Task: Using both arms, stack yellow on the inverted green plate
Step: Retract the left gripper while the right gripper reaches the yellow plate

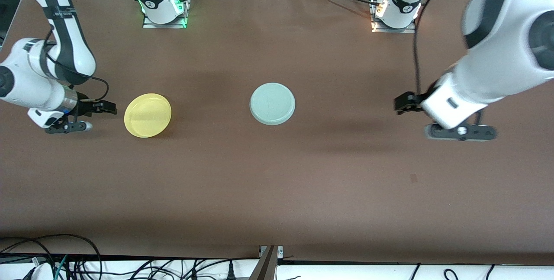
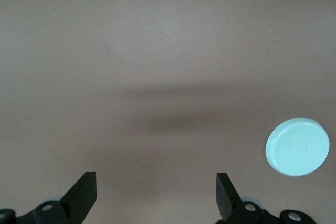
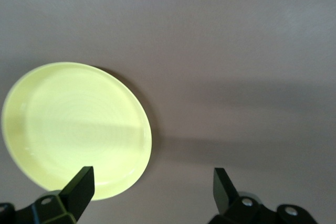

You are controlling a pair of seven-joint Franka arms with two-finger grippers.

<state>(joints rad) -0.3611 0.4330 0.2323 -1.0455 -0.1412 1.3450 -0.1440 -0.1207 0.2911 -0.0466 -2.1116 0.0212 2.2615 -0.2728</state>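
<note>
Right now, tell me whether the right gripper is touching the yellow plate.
Apart: the front view shows bare table between the right gripper and the yellow plate.

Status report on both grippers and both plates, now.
Left gripper and right gripper open, empty, over bare table. Yellow plate upright by the right gripper; green plate inverted mid-table. Nothing between them.

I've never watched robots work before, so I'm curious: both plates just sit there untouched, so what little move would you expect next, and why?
Probably the right tool slides toward the yellow plate and takes its rim. It is open, empty and right beside that plate, which lies rim up. The green plate already lies upside down mid-table, apart from the yellow one and ready to be stacked on. The left tool, open too, hangs farther from either plate.
</note>
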